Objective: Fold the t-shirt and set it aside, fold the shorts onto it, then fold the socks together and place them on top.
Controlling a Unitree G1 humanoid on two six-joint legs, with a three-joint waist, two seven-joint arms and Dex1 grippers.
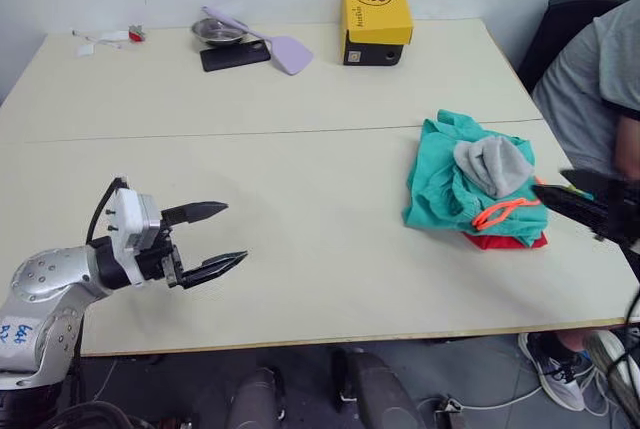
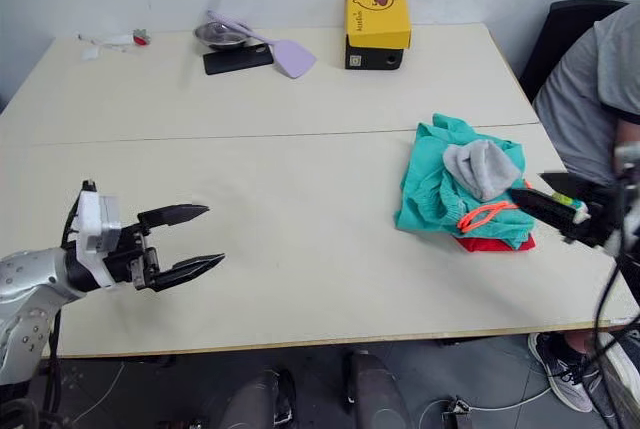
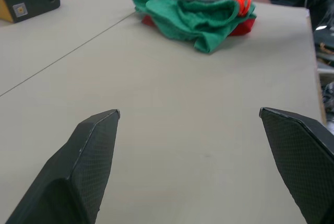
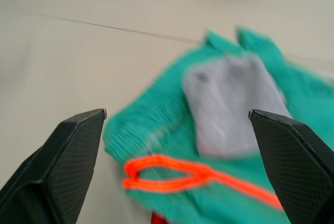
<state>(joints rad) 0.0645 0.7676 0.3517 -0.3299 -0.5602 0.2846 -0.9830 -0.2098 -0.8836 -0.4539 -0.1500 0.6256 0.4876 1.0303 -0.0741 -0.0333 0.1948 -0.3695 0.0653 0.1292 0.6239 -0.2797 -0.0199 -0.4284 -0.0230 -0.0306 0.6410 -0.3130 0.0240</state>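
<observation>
- The three garments sit as one stack on the right part of the desk (image 1: 300, 249): the t-shirt (image 1: 505, 241) at the bottom with only a red edge showing at the near side, the shorts (image 1: 445, 184) lying over it, and the socks (image 1: 493, 164) resting on top of the shorts
- The orange drawstring (image 1: 505, 212) loops out over the near edge of the shorts, toward the right end effector
- The right end effector (image 4: 177, 145) is just beside the stack, at about 4 o'clock from it in the head views; its fingers are spread wide with nothing between them, and its wrist view looks at a slant at the socks and drawstring
- The left end effector (image 1: 210, 239) hovers over bare desk well apart from the stack, fingers also parted and empty; the stack lies toward 2 o'clock from it
- The grey bundle's long axis runs roughly from 11 to 5 o'clock in the head views, about in line with the right arm's approach
- Judging by how things lie, the pile looks complete; any last nudge or tidy would fall to the right arm, the nearer one
- A person (image 1: 590, 89) sits at the desk's right end, close behind the stack
</observation>
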